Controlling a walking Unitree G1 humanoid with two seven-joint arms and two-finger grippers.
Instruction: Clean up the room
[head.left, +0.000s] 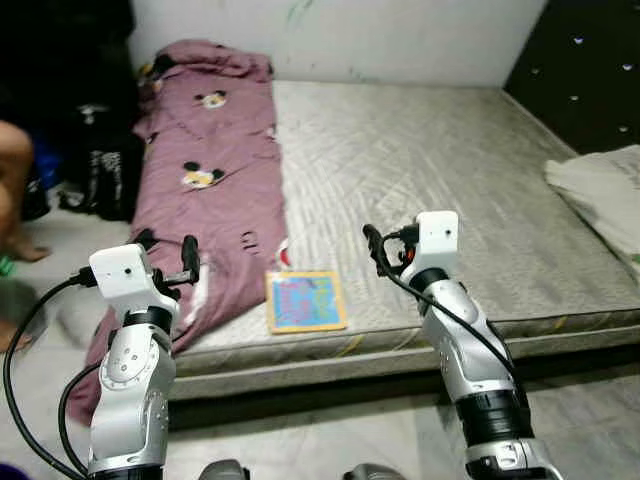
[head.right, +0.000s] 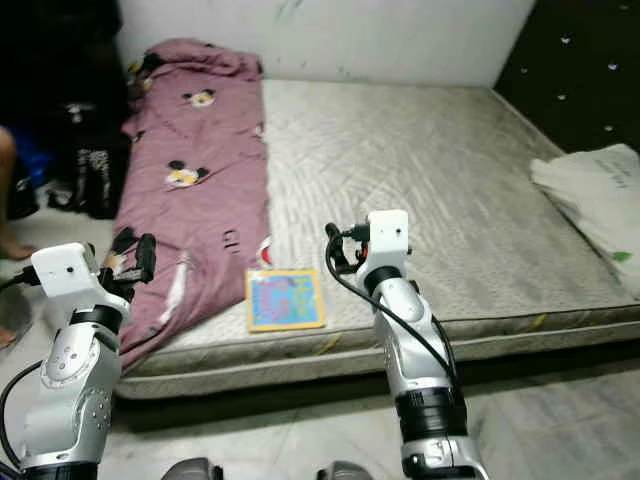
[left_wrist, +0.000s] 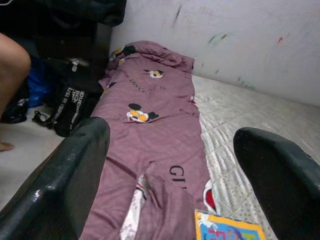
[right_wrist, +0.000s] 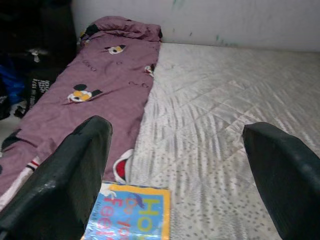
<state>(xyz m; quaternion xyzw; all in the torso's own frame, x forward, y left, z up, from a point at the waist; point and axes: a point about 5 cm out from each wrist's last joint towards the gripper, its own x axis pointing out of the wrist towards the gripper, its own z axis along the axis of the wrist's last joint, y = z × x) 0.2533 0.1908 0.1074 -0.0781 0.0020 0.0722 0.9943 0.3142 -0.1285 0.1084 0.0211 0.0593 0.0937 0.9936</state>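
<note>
Right claw spread, above mattress | book just beside, toward left

Grey mattress ahead of the jaws; white wall beyond; black bags outboard of the left gripper.

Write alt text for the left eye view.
A bare grey mattress raised off the floor holds a purple blanket along its left side and a colourful book near the front edge. The left gripper and right gripper hover open above that front edge, either side of the book.
</note>
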